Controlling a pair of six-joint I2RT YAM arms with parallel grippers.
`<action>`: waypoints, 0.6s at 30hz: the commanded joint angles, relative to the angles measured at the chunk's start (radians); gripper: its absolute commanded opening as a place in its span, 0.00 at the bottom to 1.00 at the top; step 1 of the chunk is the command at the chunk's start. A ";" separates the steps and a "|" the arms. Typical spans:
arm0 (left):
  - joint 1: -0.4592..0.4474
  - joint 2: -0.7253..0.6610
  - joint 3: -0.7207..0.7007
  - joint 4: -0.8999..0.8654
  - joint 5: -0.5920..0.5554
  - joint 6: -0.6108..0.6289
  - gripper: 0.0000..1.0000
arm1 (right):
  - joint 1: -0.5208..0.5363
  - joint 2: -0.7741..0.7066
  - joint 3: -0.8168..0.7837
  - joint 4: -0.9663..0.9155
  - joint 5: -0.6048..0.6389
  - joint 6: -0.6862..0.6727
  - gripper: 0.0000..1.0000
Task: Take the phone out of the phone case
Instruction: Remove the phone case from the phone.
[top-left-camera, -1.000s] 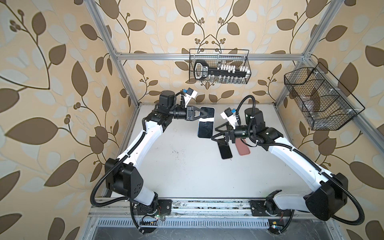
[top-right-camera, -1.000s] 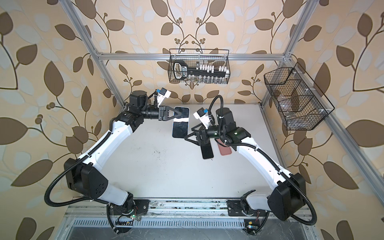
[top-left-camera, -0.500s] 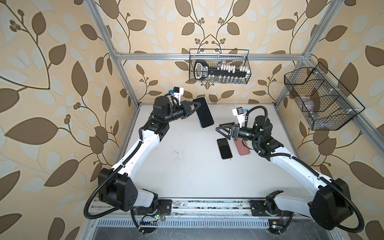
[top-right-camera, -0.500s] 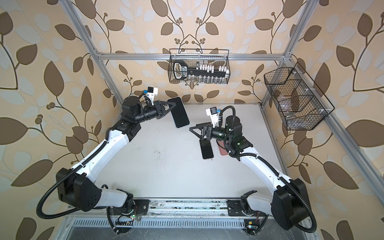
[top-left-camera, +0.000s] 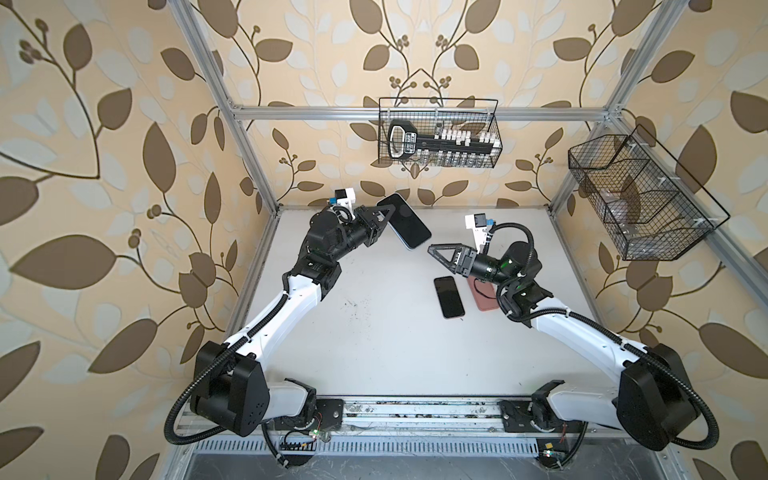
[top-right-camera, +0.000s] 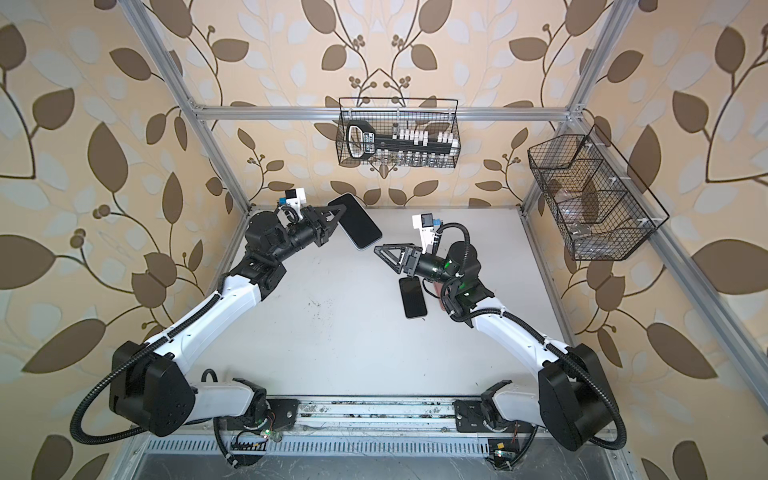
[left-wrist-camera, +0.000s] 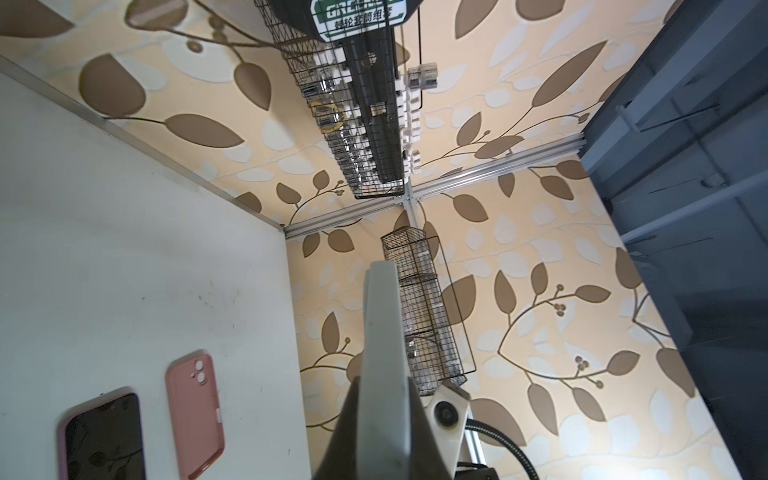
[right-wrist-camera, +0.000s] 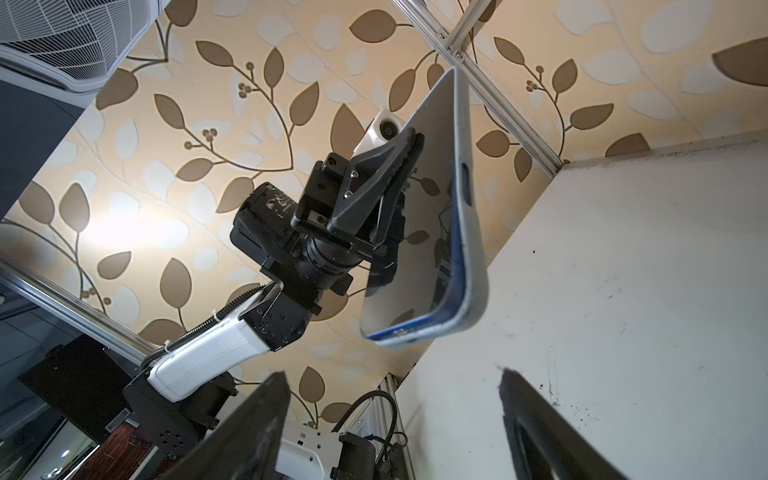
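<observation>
**Cased phone aloft in your left gripper; right gripper open just short of it.**

Your left gripper (top-left-camera: 384, 212) is clamped on the cased phone (top-left-camera: 409, 223) near its far end and holds it clear of the table (top-left-camera: 374, 340). In a top view the phone's long axis runs roughly 10 o'clock to 4 o'clock. Its free end sits at about 11 o'clock from your right gripper (top-left-camera: 433, 250), near the tips but apart. The right jaws stand apart with nothing between them, and in the right wrist view the free end faces that gap. Judgement: your right arm is the one placed to take that end. A second phone (top-left-camera: 449, 297) and a pink case (top-left-camera: 484, 303) lie on the table at about 5 o'clock from the right gripper.
</observation>
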 joint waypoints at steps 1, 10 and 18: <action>-0.008 -0.015 -0.003 0.225 -0.009 -0.109 0.00 | 0.009 0.013 0.015 0.072 0.017 0.038 0.78; -0.016 0.018 -0.017 0.311 0.013 -0.179 0.00 | 0.006 0.013 0.018 0.074 0.017 0.026 0.74; -0.026 0.012 -0.014 0.294 0.014 -0.160 0.00 | 0.004 0.015 0.031 0.061 0.017 0.014 0.73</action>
